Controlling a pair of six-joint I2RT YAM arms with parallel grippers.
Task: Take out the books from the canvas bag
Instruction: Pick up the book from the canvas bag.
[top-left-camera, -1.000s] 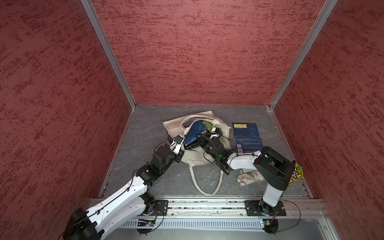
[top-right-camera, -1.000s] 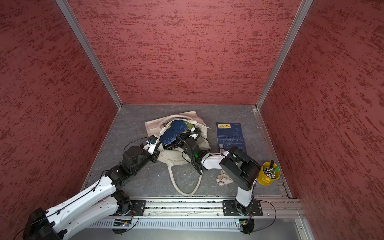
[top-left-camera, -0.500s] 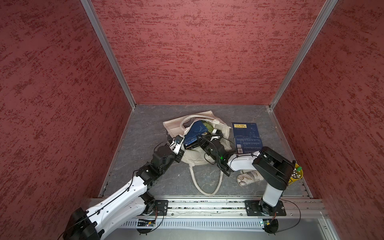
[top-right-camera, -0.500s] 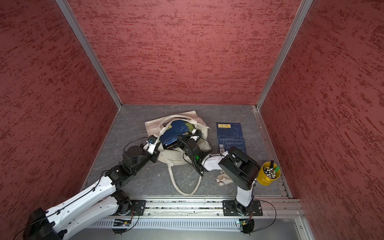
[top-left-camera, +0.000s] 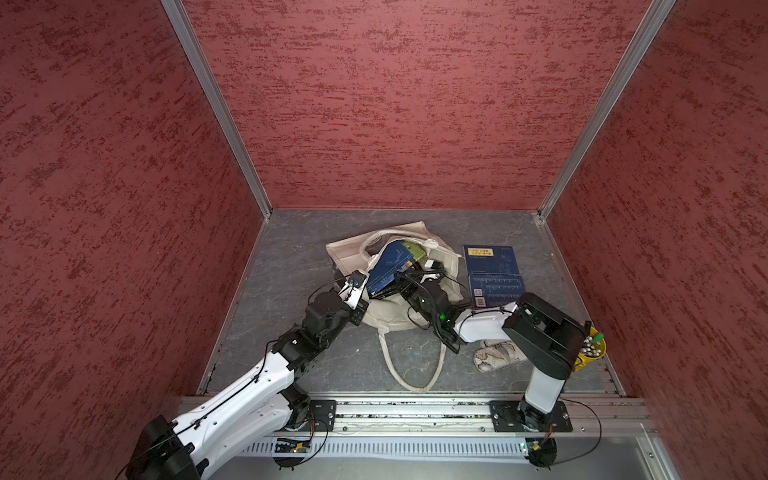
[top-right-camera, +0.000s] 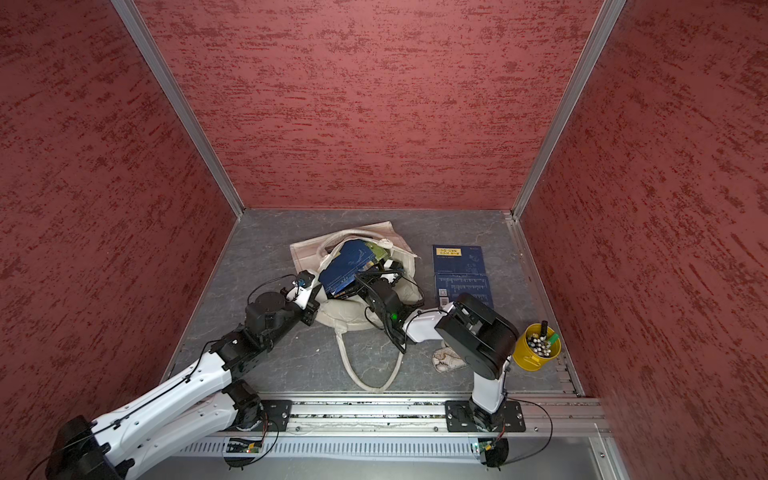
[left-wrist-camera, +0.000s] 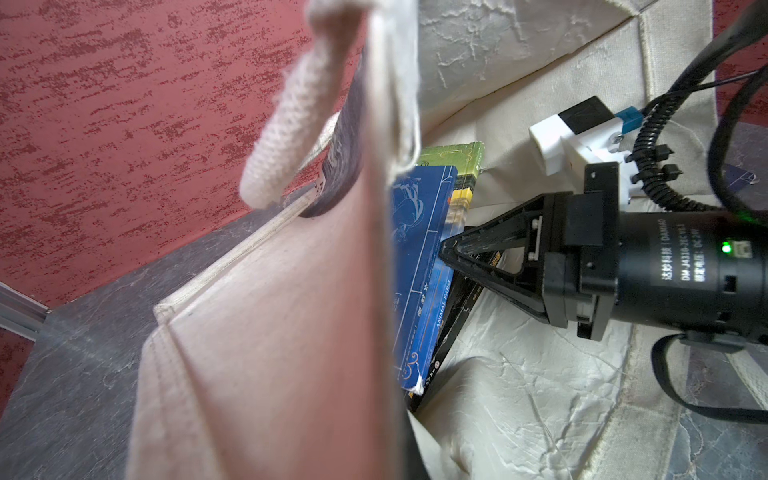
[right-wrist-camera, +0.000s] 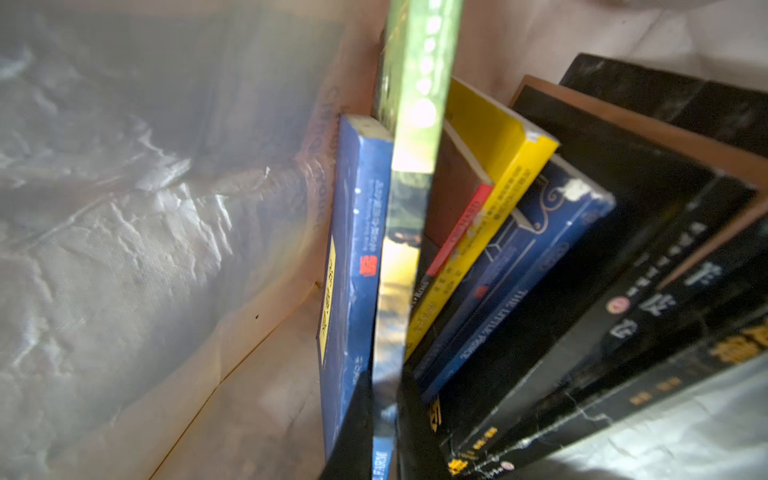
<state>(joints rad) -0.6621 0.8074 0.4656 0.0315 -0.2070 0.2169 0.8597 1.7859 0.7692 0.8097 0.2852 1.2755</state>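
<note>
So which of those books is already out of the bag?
The dark blue book with the yellow label, lying flat on the grey floor beside the canvas bag. The other books are still stacked inside the bag's mouth.

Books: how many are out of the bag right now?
1. A dark blue book lies flat on the table beside the canvas bag, on the right arm's side. The other books are in the bag, partly hidden, so those can't be counted.
</note>
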